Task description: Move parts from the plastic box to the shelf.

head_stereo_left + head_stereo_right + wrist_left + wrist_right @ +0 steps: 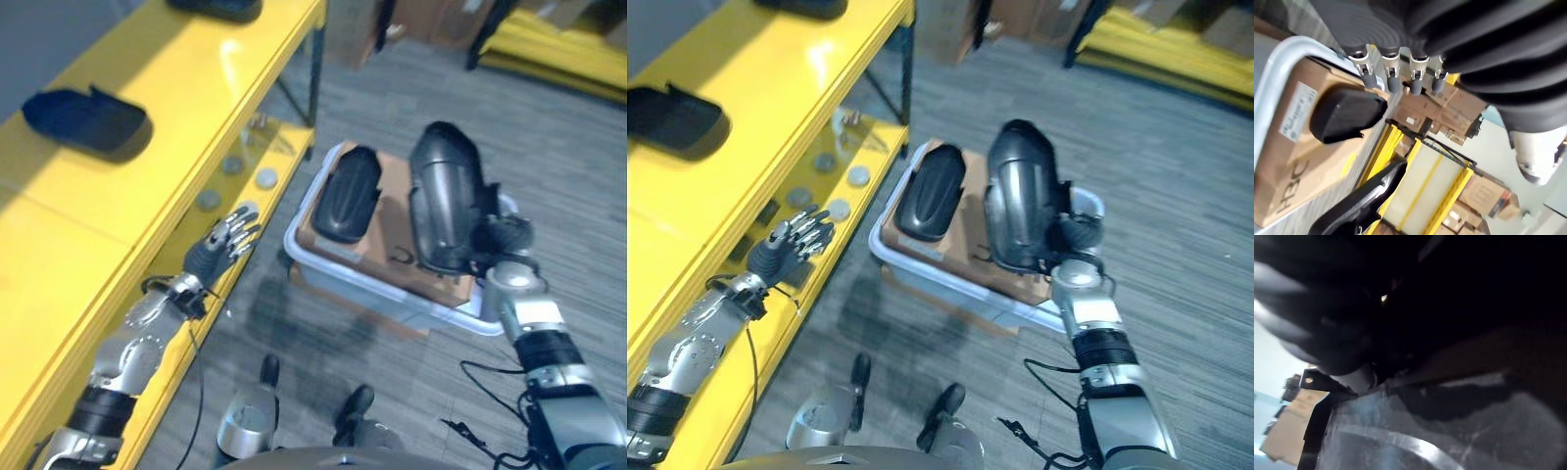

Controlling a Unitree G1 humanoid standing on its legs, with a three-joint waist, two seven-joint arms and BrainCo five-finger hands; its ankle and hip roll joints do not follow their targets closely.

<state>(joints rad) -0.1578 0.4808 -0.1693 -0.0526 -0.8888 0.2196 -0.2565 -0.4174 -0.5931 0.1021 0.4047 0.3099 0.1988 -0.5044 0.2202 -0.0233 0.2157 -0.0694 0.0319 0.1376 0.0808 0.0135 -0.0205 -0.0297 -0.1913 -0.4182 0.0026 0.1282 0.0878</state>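
Observation:
A white plastic box (384, 294) lined with cardboard stands on the floor to the right of the yellow shelf (196, 88). One black oval part (345, 194) lies in the box, also seen as the black part (1344, 115) in the left wrist view. A larger dark grey part (446, 196) stands upright over the box's right side, with my right hand (502, 237) shut on its lower edge. My left hand (223, 243) hovers open by the shelf's lower level, fingers (1396, 78) straight and holding nothing.
Two black parts (83, 117) (217, 8) lie on the shelf's top level. Several round metal discs (266, 178) sit on the lower level. More yellow racking (558, 39) and cardboard boxes stand at the back. Grey carpet surrounds the box.

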